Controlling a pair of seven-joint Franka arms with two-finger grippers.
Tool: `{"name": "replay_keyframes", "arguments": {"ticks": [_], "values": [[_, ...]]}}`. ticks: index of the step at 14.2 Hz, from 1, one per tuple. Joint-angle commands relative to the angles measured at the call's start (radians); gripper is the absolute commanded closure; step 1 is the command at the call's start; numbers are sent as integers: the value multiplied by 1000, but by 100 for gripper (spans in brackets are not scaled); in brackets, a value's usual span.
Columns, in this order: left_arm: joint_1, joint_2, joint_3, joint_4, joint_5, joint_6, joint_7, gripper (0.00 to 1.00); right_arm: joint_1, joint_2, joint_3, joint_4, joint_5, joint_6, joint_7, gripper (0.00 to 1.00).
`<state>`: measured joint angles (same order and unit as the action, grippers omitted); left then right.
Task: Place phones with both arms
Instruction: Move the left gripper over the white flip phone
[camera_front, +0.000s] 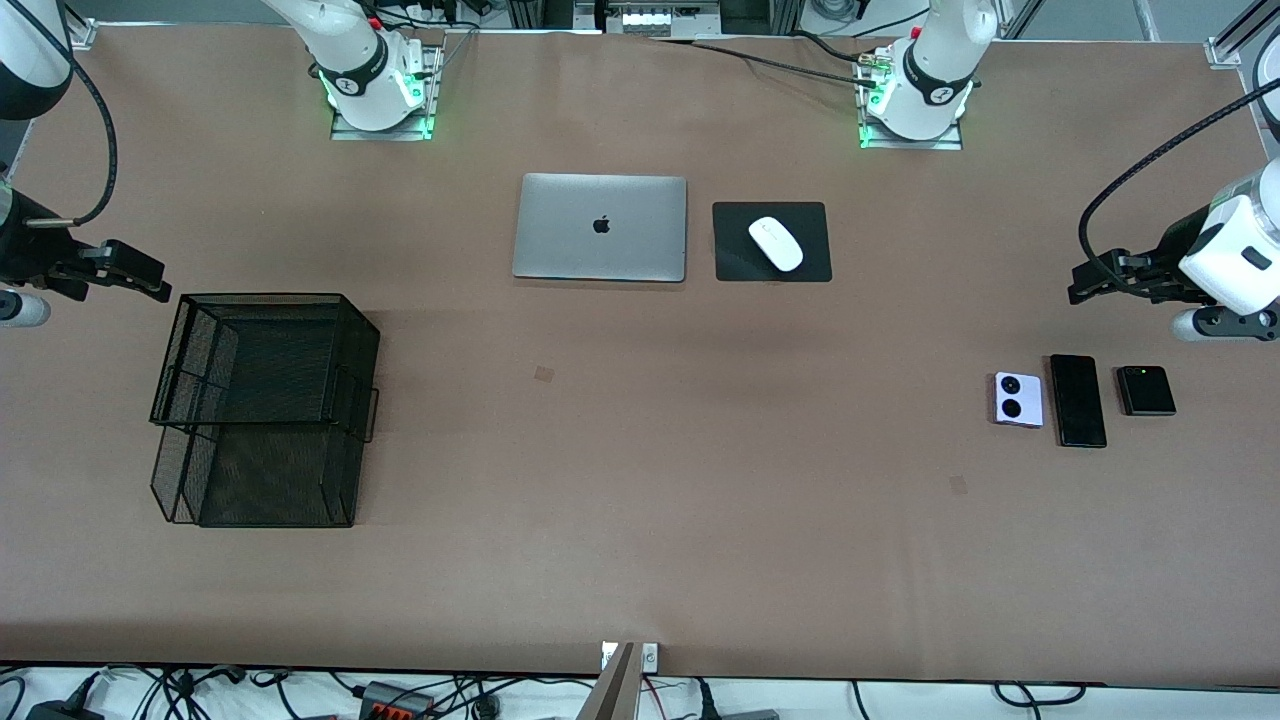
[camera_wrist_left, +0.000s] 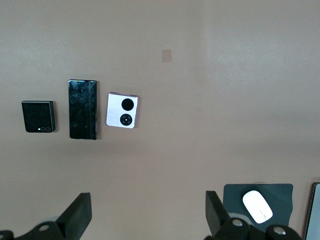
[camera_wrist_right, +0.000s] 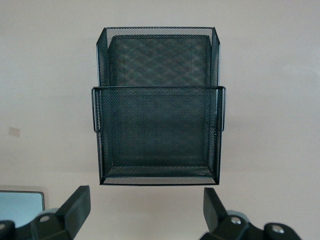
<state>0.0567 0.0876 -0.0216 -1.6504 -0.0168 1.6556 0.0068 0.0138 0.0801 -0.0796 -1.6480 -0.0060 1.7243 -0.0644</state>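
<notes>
Tabletop (camera_front: 640, 560): black mesh tray (camera_front: 265, 400) at 9 o'clock, likely drop-off. Three phones in row at 3 o'clock, separated for single picks: black slab phone (camera_front: 1078, 400) between lavender flip phone (camera_front: 1018, 399) and black flip phone (camera_front: 1146, 390). Left end effector (camera_wrist_left: 148, 215) spread wide, over tabletop beside phones; right end effector (camera_wrist_right: 145, 212) spread wide, beside tray.

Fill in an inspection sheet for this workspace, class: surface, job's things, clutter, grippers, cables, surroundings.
Surface: brown table, two small marks.
Job's things: lavender flip phone, black slab phone and black flip phone in a row toward the left arm's end; two-tier mesh tray toward the right arm's end, nothing in it.
Clutter: shut silver laptop; white mouse on black mouse pad.
Grippers: left gripper open, above the table near the phones; right gripper open, beside the tray.
Cables: black cables on both arms.
Surroundings: wires past the table's edges.
</notes>
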Motion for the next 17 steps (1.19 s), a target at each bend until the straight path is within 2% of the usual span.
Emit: {"name": "replay_keyframes", "arguments": {"ticks": [1,10,17], "values": [[9,-6,-1,-9,-19,6,21,0,-9,-11,8,-1,0,-11,5,0],[9,-5,0,-3,-19,-29,24,0,-9,-11,8,-3,-2,-11,5,0],[9,79,-3,4,21,-16,70,0,-11,-10,8,-3,-2,-12,5,0]]}}
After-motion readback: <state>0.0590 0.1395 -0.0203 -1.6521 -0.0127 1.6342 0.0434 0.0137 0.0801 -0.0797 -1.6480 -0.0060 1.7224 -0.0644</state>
